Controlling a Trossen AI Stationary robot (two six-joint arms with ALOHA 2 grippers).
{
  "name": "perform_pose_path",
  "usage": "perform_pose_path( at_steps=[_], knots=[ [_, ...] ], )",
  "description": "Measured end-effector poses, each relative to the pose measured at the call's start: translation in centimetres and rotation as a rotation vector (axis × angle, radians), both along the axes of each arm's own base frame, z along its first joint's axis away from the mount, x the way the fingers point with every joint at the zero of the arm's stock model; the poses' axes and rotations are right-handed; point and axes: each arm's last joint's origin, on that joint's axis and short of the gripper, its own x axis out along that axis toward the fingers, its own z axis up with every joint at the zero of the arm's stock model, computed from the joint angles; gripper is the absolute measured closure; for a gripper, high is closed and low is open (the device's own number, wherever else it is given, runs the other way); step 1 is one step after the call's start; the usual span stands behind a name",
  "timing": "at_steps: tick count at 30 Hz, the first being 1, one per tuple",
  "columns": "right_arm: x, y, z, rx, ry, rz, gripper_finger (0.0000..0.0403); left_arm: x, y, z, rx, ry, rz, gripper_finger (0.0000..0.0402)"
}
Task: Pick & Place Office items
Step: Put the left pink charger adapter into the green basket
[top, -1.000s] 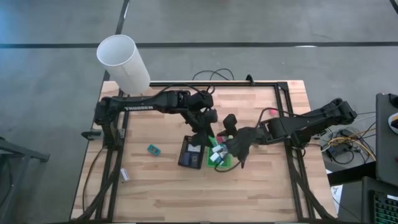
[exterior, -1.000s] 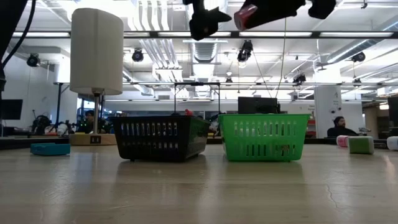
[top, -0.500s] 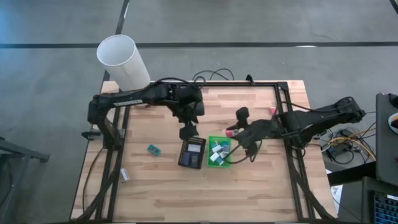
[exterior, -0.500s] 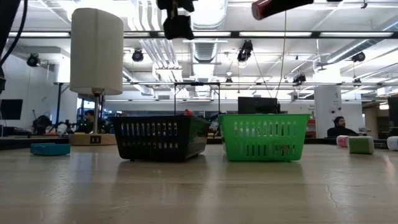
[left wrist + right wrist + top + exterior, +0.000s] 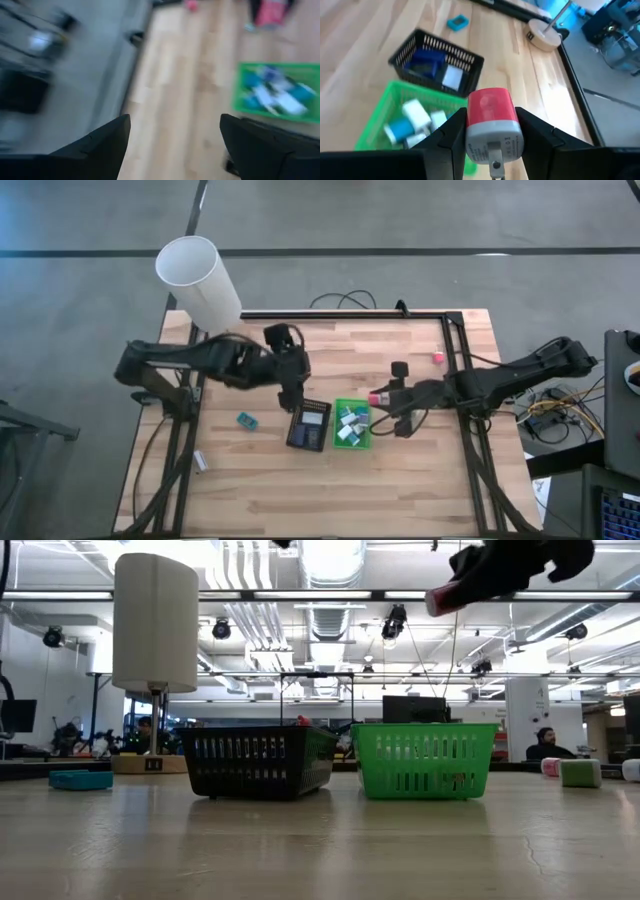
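Blocks (image 5: 417, 120) in green basket (image 5: 375, 127), perhaps white.

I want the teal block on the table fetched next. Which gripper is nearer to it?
Left. The left gripper hangs open just beyond the teal block. The right gripper, shut on a pink charger, is past both baskets.

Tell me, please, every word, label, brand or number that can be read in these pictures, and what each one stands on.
No text can be read with confidence in any view.
The pink and white block held in the right gripper carries small dark print on its white part, too blurred to read.
The left arm's side shows no legible lettering in the high view.
The dark-blue items in the black basket show no readable print.
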Motion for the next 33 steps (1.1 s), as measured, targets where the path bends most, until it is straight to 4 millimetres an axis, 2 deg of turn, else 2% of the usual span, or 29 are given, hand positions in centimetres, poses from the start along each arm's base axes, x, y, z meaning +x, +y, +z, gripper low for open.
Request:
perform_pose_path(
  at_steps=[3, 6, 13, 19, 23, 33],
  knots=[
    [0.7, 0.2, -1.1, 0.035, -0.051, -0.011, 0.0272, 0.2, -1.1, -0.4, 0.155, -0.059, 0.067, 0.0087],
    [1.2, 0.3, -2.0, 0.045, -0.020, -0.015, 0.0272, 0.7, -1.8, -1.4, 0.268, -0.086, 0.120, 0.0087],
    [2.6, 0.8, -3.6, 0.130, 0.052, -0.029, 0.0272, 1.3, -1.9, -5.5, 0.251, -0.121, 0.198, 0.0087],
    [3.8, 1.4, -4.6, 0.179, 0.116, -0.008, 0.0272, 0.8, -1.7, -7.8, 0.369, -0.157, 0.343, 0.0087],
    [4.5, 1.8, -4.9, 0.210, 0.151, 0.048, 0.0272, 0.5, -1.8, -8.4, 0.414, -0.176, 0.388, 0.0087],
    [6.1, 2.6, -6.2, 0.319, 0.289, 0.109, 0.0272, 0.5, -1.9, -8.4, 0.403, -0.198, 0.404, 0.0087]
  ],
)
